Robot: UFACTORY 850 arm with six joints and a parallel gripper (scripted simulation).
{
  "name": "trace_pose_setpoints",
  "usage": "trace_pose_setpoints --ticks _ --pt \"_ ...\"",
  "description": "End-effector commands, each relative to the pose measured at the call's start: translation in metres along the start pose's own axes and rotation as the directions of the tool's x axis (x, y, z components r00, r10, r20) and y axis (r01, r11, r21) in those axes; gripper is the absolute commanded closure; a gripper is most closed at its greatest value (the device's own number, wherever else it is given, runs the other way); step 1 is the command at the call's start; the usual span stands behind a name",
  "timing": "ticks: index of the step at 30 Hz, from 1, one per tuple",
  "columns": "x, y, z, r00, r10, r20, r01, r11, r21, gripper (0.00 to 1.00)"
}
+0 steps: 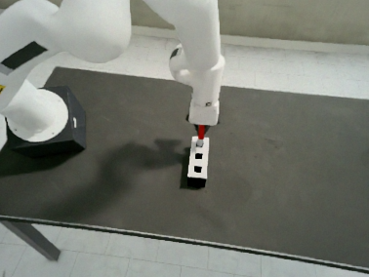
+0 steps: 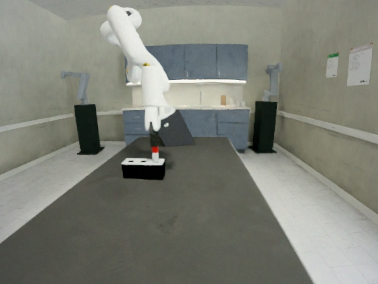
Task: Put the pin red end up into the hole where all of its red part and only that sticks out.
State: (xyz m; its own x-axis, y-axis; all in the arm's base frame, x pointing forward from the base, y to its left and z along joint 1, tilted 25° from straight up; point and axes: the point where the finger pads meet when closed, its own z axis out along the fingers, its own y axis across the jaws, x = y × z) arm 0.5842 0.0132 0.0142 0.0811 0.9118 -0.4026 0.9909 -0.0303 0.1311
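Observation:
The white-topped block with black sides lies on the dark table; it also shows in the exterior view. The pin stands upright, red end up, in the block's far end hole, which is the right end hole in the exterior view. Below its red part, a short pale part shows above the block's top. My gripper hangs straight above the block and is shut on the pin's red top. The other two holes are empty.
The robot's black base box stands at the table's left. The table's front edge runs along the bottom. Two black pedestals with arms stand on the floor far behind the table.

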Motion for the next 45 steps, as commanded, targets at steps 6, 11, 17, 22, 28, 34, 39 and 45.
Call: trace_pose_setpoints --ticks 6,11,17,22,28,34,39,45 --pt "0.0003 0.0022 -0.0008 1.000 0.001 -0.001 -0.001 1.000 -0.002 1.00" --pt "0.0003 0.0022 -0.0008 1.000 0.001 -0.001 -0.001 1.000 -0.002 1.00" --pt "0.0003 0.0022 -0.0008 1.000 0.001 -0.001 -0.001 1.000 -0.002 1.00" --pt "0.0007 0.0006 0.0032 1.000 0.001 -0.001 -0.001 1.000 -0.002 1.00" --pt "0.0007 0.0006 0.0032 1.000 0.001 -0.001 -0.001 1.000 -0.002 1.00" --pt "0.0007 0.0006 0.0032 1.000 0.001 -0.001 -0.001 1.000 -0.002 1.00" --pt "0.0012 0.0015 0.0031 1.000 0.001 -0.001 -0.001 1.000 -0.002 1.00" --pt "0.0012 0.0015 0.0031 1.000 0.001 -0.001 -0.001 1.000 -0.002 1.00"
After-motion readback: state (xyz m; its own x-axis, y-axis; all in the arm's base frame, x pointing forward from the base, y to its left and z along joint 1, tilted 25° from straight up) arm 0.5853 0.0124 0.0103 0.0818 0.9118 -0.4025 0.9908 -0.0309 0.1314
